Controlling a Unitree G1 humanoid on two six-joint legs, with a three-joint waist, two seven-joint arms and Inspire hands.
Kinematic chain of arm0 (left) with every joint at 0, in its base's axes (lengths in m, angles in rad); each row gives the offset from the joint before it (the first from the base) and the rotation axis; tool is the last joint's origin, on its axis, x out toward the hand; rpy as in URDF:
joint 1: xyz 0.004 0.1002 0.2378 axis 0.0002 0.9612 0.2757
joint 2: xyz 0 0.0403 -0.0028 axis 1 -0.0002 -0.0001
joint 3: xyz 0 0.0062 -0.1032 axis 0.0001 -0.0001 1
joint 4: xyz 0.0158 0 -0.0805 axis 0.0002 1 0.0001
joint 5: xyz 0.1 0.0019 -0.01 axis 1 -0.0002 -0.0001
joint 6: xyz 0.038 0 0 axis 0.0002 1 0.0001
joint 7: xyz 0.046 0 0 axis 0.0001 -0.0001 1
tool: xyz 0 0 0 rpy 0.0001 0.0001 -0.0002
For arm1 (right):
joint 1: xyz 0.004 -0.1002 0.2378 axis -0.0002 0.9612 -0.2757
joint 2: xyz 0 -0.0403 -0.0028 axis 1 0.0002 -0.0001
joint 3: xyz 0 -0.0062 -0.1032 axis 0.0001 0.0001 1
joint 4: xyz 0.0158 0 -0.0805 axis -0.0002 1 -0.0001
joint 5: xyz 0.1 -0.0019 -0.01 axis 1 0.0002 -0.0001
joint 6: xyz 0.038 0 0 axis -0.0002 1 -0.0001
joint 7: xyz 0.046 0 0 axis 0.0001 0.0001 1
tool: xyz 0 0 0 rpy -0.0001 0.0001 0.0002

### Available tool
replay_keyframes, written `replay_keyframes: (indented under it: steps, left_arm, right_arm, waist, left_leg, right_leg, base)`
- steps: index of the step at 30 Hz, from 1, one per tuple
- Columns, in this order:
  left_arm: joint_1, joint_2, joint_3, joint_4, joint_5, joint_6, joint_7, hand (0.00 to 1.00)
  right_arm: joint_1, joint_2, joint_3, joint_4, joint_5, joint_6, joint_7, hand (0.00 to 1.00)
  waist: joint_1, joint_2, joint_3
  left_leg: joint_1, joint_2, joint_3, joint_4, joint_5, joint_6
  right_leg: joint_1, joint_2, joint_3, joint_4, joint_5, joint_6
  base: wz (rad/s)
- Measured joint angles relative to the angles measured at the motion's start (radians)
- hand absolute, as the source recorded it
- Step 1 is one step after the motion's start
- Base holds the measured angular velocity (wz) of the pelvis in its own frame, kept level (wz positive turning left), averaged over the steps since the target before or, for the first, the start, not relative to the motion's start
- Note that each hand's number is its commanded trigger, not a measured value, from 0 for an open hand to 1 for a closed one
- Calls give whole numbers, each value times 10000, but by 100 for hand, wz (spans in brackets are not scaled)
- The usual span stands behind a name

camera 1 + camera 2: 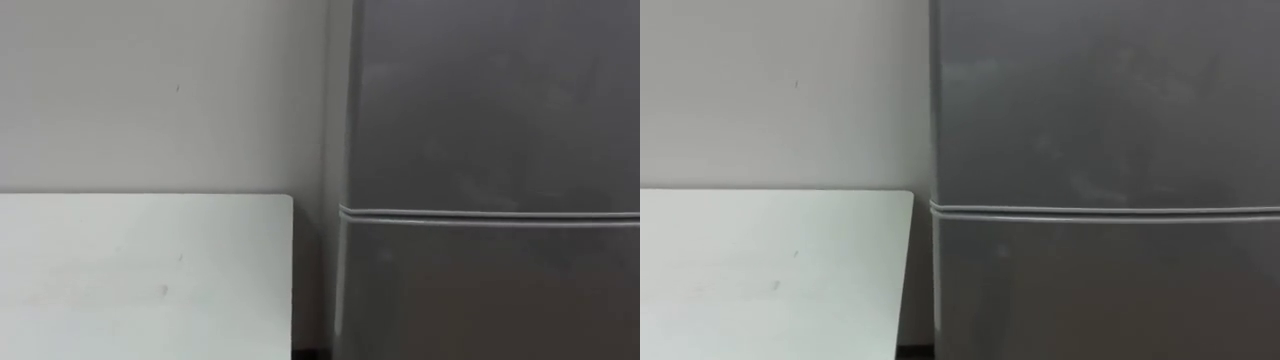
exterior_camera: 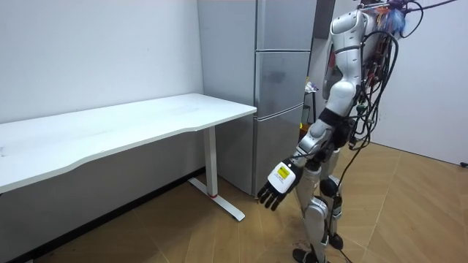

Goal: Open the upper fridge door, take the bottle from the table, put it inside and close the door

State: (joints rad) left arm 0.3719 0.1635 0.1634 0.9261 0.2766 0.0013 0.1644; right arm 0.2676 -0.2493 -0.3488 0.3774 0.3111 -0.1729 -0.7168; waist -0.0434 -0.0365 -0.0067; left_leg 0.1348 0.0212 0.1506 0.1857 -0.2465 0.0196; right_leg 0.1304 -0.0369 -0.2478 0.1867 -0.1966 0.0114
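1. Bottle: I cannot tell where it is. It is not on the bare part of the table (image 1: pixel 140 270), and the left hand (image 2: pixel 278 186) holds nothing. It hangs low beside the thigh with its fingers straight and apart.
2. The fridge (image 1: pixel 490 150) stands shut, close in front of the robot and to the right, just beside the table's right end. A pale seam (image 1: pixel 490 213) separates the upper door (image 1: pixel 490 100) from the one below.
3. The step in hand looks like the approach, with opening that upper door to come. To do it well, the robot should stand square to the door, leave room for its swing, and pull with the free hand at the opening edge, keeping clear of the table's corner.
4. Hard to make out: no handle or grip recess is visible on the door, and I cannot tell which side is hinged. The fridge's top and right side are cut off in the eye views. The robot's body hides its far side in the room view.
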Motion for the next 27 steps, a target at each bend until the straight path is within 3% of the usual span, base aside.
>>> replay_keyframes:
  steps: [7, 11, 27]
  left_arm:
    - [158, -183, -1, -59, -106, -4, 473, 0]
    - [154, -375, -4, 20, -101, -12, 661, 0]
    - [78, -396, -324, 492, -108, -73, 607, 0]
  right_arm:
    - [469, 697, 607, 1584, 97, 25, 253, 0]
    - [681, 994, 924, 2570, 69, 226, 648, 0]
    - [274, 1197, 2197, 5715, -385, 268, 2795, 0]
  waist:
    - [-37, 151, 5]
    - [-48, 166, 23]
    - [-17, 247, 60]
  left_leg:
    - [8, -2, -13, -41, -4, 4]
    - [15, -14, -18, -21, -5, 6]
    - [300, -19, 13, -166, -9, 0]
  right_leg:
    - [11, -47, 15, 4, -8, 9]
    - [-45, -52, 51, -2, -23, 22]
    - [186, 6, 184, -169, -41, 40]
  base:
    - [0]
    - [0]
    - [-1]
